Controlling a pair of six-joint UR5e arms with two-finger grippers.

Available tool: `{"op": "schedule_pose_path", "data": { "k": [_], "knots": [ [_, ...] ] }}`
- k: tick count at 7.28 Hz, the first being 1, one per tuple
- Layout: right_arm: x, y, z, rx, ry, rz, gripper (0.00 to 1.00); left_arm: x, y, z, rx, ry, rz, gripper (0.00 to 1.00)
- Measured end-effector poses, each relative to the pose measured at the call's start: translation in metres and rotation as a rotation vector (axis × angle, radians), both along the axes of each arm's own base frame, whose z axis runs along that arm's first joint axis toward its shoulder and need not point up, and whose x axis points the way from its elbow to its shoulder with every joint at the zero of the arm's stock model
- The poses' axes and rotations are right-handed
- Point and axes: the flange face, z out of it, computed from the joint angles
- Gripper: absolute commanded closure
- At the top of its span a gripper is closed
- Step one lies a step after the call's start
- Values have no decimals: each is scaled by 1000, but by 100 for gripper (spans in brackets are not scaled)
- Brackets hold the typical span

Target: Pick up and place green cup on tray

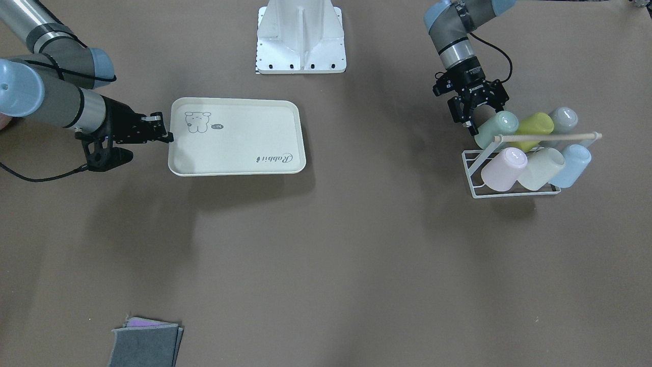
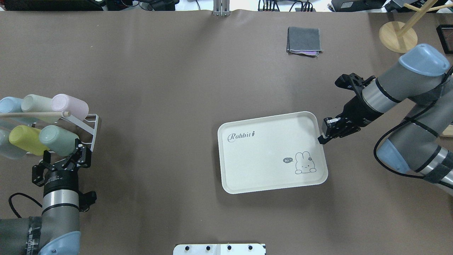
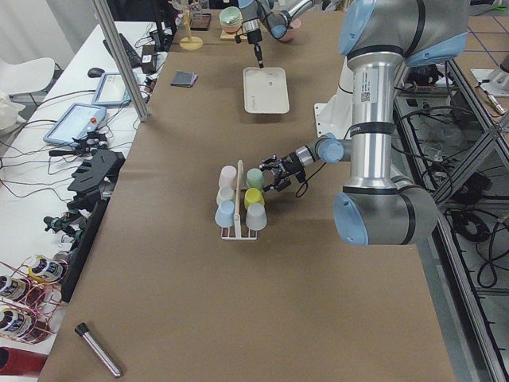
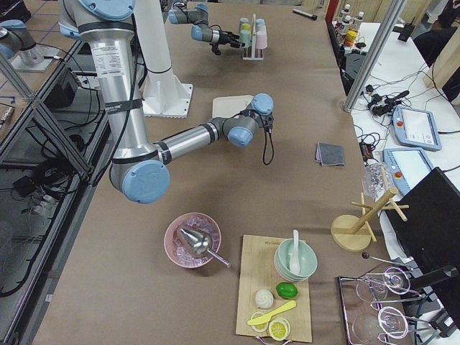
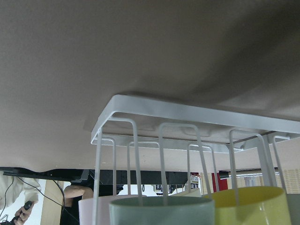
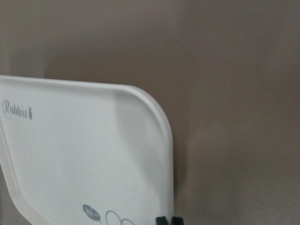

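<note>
From across the table, the green cup [image 1: 496, 128] lies slanted on a white wire rack [image 1: 476, 164], in the upper row beside a yellow-green cup [image 1: 535, 127]. Its long axis is tilted, with the flat end raised and turned away from the left gripper [image 1: 481, 117], whose jaws stand apart astride the cup's lower end. The cream tray [image 1: 239, 153], well apart from the rack, reads "Rabbit" (upside down from here) and "hi" in a small speech bubble beside a cartoon animal. The right gripper [image 1: 165, 135] meets the tray's short edge.

From overhead, the cup's axis runs from the left gripper up and to the left, and "Rabbit" reads upright.

From the table's left end, the cup sits on the rack's robot side. From the right end it is too small to judge.

The left wrist camera shows the cup's pale green wall below the rack's wire loops. The right wrist camera shows two dark fingertips [image 6: 161, 219] pinched close together on the tray's rim.
</note>
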Motion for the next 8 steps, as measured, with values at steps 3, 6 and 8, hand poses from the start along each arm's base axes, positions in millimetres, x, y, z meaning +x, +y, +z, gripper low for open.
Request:
{"op": "schedule_pose_path", "data": {
  "k": [3, 6, 8],
  "knots": [
    [-54, -12, -52, -12, -12, 10, 100, -5, -10, 5, 3, -13, -23, 3],
    [-105, -3, -98, -10, -21, 15, 100, -5, -13, 9, 2, -20, -30, 9],
    [-123, 5, -115, -4, -25, 21, 94, -2, -14, 6, 4, -15, -30, 15]
  ]
}}
